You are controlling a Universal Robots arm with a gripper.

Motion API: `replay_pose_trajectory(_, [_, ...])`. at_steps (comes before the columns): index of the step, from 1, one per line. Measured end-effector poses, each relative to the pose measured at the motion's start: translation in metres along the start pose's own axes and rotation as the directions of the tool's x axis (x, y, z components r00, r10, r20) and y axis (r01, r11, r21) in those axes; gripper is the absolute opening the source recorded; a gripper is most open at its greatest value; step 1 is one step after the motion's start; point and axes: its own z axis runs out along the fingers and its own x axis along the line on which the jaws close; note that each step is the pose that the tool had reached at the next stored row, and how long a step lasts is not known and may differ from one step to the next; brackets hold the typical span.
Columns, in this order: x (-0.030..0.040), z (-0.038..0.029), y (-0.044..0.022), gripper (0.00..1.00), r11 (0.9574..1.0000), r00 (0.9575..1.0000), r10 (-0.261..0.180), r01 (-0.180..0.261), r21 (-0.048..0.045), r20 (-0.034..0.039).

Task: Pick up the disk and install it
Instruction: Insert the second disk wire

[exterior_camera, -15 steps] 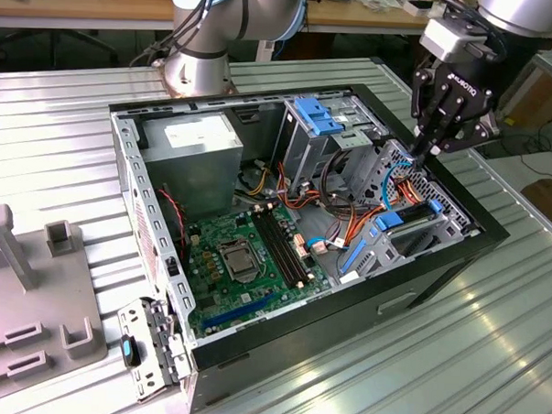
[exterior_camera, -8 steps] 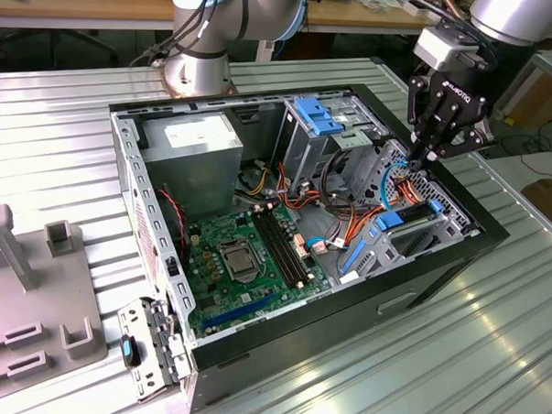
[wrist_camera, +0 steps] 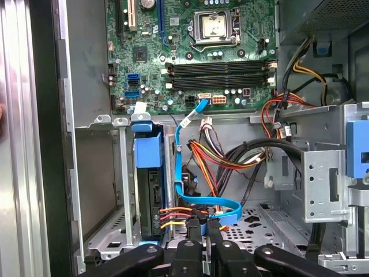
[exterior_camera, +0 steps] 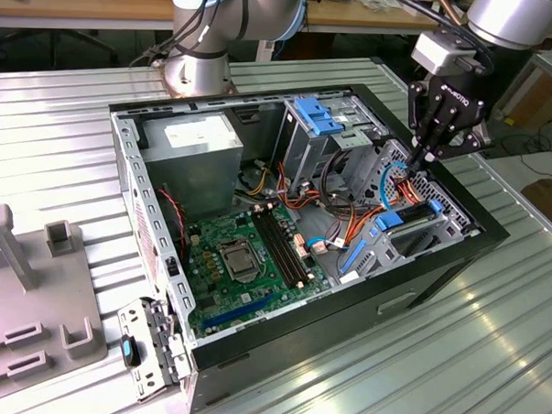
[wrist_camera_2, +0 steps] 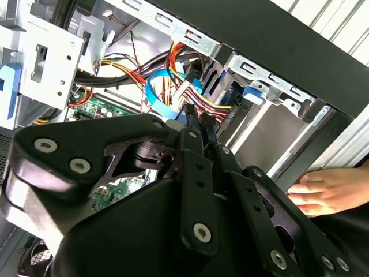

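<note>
The gripper [exterior_camera: 423,151] hung low inside the open computer case [exterior_camera: 491,237], its black fingers [wrist_camera: 195,234] drawn close together around the bundle of coloured power wires [wrist_camera: 173,214] and the blue data cable [wrist_camera: 222,203]. Whether they actually pinched a connector or merely sat beside one could not be told; they carried no drive.

The disk [wrist_camera: 151,193] appeared already seated. In the first wrist view it stood on edge in a slot of the grey drive cage [wrist_camera: 104,173], its blue carrier rail [wrist_camera: 147,151] showing at the open end and wires running to its connector face, just beside the fingertips. In the exterior view the same blue rail [exterior_camera: 411,217] lay in the cage near the case's front edge. Judged from that, pick-up and insertion looked finished, and what remained, if anything, was cabling; whether the plugs were fully home could not be seen.

Further out, the case held the green motherboard [exterior_camera: 247,252] with its processor socket and memory slots, a grey power supply [exterior_camera: 191,148] in the far corner, and a taller drive cage topped by a fixed blue bracket [exterior_camera: 318,115]. The case lay on a ribbed metal table [exterior_camera: 416,360]. A person's hand [wrist_camera_2: 328,190] rested just outside the case wall in the second wrist view. A grey fixture [exterior_camera: 25,288] sat at the table's edge, well apart.
</note>
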Motion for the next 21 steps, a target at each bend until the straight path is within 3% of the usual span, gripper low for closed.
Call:
replay_pose_trajectory(7, [0.0000, 0.0001, 0.0000, 0.16, 1.0000, 1.0000, 0.000, 0.000, 0.0000, -0.0003])
replay_pose_trajectory(8, [0.0000, 0.0003, 0.0000, 0.17, 1.0000, 1.0000, 0.000, 0.000, 0.0001, -0.0032])
replay_pose_trajectory(9, [0.0000, 0.0001, 0.0000, 0.24, 1.0000, 0.9999, 0.000, 0.000, 0.0005, -0.0116])
replay_pose_trajectory(10, [0.0000, 0.0001, 0.0000, 0.24, 1.0000, 0.9996, -0.001, 0.001, 0.0012, -0.0282])
replay_pose_trajectory(11, [-0.0001, 0.0000, 0.0000, 0.24, 1.0000, 0.9982, -0.002, 0.002, 0.0025, -0.0602])
replay_pose_trajectory(13, [-0.0019, -0.0001, 0.0001, 0.24, 1.0000, 0.9949, -0.003, 0.003, 0.0040, -0.1004])
replay_pose_trajectory(19, [-0.0024, -0.0001, 0.0002, 0.24, 1.0000, 0.9939, 0.002, -0.002, 0.0038, -0.1103])
replay_pose_trajectory(21, [-0.0027, -0.0001, -0.0001, 0.24, 1.0000, 0.9931, 0.009, -0.010, -0.0006, -0.1167])
